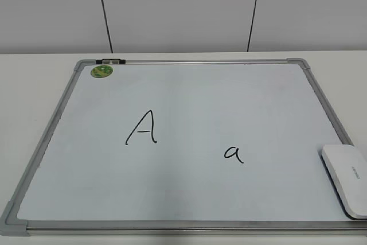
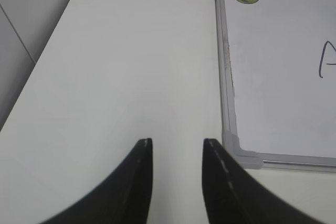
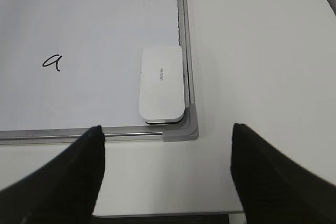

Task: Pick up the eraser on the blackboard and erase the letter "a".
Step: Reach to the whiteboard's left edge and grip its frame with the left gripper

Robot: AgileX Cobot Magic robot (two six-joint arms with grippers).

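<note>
- Two grippers hold nothing: your right gripper (image 3: 165, 174) gapes wide, your left gripper (image 2: 177, 174) stands narrowly parted over bare table.
- Find the eraser (image 3: 161, 83) at the blackboard (image 1: 189, 230)'s five-o'clock corner, against the frame.
- Descend squarely across its short sides; the letter "a" (image 1: 234, 154) lies toward nine o'clock.

White table (image 1: 34, 78) before a pale panelled wall (image 1: 178, 10) with dark vertical seams (image 1: 104, 10).
</note>
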